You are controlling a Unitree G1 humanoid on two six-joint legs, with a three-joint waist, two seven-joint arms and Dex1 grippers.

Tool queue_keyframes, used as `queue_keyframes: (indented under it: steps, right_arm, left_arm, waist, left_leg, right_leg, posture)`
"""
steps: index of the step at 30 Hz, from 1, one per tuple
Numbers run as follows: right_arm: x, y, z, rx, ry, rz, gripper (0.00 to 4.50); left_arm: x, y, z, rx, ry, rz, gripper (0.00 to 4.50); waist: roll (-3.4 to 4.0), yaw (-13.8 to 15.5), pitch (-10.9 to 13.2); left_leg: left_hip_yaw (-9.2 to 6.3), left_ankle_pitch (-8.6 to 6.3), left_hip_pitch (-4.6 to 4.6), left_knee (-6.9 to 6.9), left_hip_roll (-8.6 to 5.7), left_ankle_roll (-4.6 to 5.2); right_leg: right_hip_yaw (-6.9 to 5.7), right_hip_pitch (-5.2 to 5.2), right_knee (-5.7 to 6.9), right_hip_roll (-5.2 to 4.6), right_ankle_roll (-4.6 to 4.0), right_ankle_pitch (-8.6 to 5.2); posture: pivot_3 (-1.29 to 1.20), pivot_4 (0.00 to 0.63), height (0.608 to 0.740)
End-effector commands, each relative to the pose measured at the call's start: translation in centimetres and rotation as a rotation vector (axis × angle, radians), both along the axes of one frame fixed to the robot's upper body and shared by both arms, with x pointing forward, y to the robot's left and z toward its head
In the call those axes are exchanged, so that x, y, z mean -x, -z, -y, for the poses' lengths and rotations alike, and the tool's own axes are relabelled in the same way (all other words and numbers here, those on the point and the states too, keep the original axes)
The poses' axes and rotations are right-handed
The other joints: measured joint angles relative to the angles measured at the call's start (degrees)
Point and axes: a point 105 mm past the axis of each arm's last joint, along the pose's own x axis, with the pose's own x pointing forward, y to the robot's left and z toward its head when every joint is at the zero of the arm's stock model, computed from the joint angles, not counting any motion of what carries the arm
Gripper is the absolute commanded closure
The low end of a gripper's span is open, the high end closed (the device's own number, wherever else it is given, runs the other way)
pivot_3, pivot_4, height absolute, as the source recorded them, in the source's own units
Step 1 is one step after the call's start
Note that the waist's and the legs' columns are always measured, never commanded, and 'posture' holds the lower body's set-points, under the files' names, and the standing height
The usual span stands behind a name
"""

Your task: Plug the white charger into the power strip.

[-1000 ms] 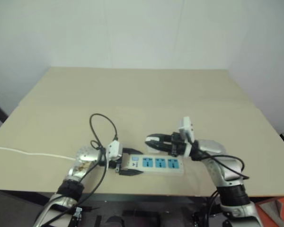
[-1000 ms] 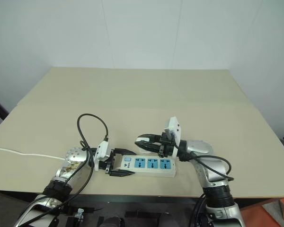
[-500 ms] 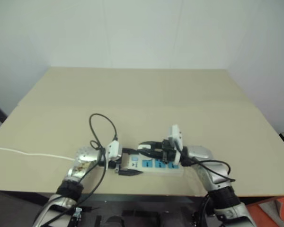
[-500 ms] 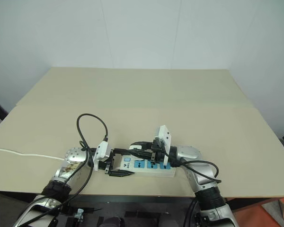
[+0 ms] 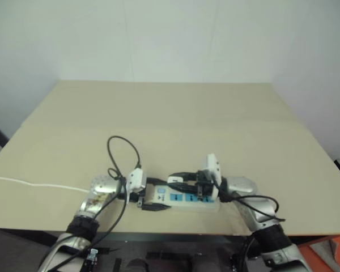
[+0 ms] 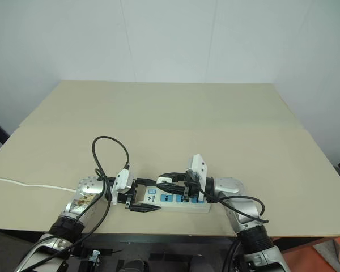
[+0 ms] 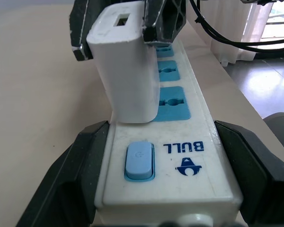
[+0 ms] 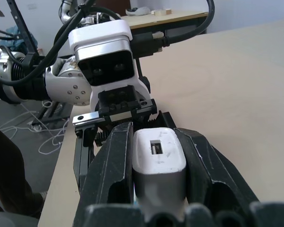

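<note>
Right gripper presses the white charger onto the power strip.

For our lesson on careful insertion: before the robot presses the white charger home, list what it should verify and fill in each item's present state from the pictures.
1. The right gripper is shut on the white charger: ok.
2. The left gripper braces the switch end of the power strip, a finger on each side: ok.
3. The charger stands on the strip at the socket nearest the switch: ok.
4. Prongs lined up with the holes: cannot tell, they are hidden under the charger.
5. Charger fully seated: cannot tell.
6. The strip lies flat on the table: ok.
</note>
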Motion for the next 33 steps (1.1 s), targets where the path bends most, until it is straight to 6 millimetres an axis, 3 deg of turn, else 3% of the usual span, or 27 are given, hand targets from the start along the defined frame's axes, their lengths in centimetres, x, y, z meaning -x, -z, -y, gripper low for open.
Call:
queue_keyframes:
  steps: [1,10,22,26,31,33]
  right_arm:
    - [-0.2,0.4,1.0,0.026,0.026,-0.007,3.3]
    - [0.3,2.2,2.7,0.147,-0.002,0.001,3.3]
    - [0.7,3.1,-1.3,0.215,-0.117,0.034,3.3]
    - [1.1,4.2,-1.2,0.234,-0.121,0.005,3.3]
    - [0.9,4.1,-1.2,0.224,-0.102,0.0,3.3]
    - [0.7,3.9,-1.2,0.217,-0.103,-0.021,2.6]
  left_arm:
    - [0.5,1.4,-0.8,-0.06,-0.002,-0.052,1.22]
    - [0.5,1.5,-1.0,-0.066,-0.018,-0.05,1.22]
    - [0.5,1.5,-0.9,-0.064,-0.026,-0.05,1.22]
    - [0.6,1.5,-1.0,-0.063,-0.03,-0.051,1.22]
    - [0.6,1.5,-1.0,-0.064,-0.033,-0.054,1.22]
    - [0.6,1.5,-1.0,-0.064,-0.034,-0.055,1.22]
  waist:
    - [0.0,0.0,0.0]
    - [-0.01,0.1,0.0]
    - [-0.03,-0.5,-0.2]
    - [-0.02,-1.0,-0.3]
    - [0.0,-1.1,-0.6]
    - [0.0,-1.2,-0.6]
  left_leg:
    - [0.0,0.0,0.0,0.0,0.0,0.0]
    - [0.0,0.0,0.0,0.0,-0.01,0.0]
    - [0.02,-0.01,0.45,-0.09,0.08,0.0]
    - [0.03,-0.02,0.89,-0.23,0.19,-0.01]
    - [0.03,-0.02,0.95,-0.34,0.24,-0.01]
    - [0.04,-0.02,0.95,-0.34,0.24,-0.01]
  right_leg:
    - [0.0,0.0,0.0,0.0,0.01,0.0]
    - [0.0,0.02,-0.02,0.0,0.04,-0.02]
    - [0.0,0.4,-0.06,0.07,0.03,-0.09]
    - [0.02,0.8,-0.2,0.19,-0.04,-0.15]
    - [0.04,0.8,-0.21,0.23,-0.08,-0.18]
    - [0.04,0.8,-0.21,0.23,-0.08,-0.18]
  posture:
    - [0.0,0.15,0.74]
    - [0.0,0.15,0.74]
    - [0.0,0.15,0.74]
    - [0.0,0.15,0.74]
    - [0.0,0.15,0.74]
    - [0.0,0.15,0.74]
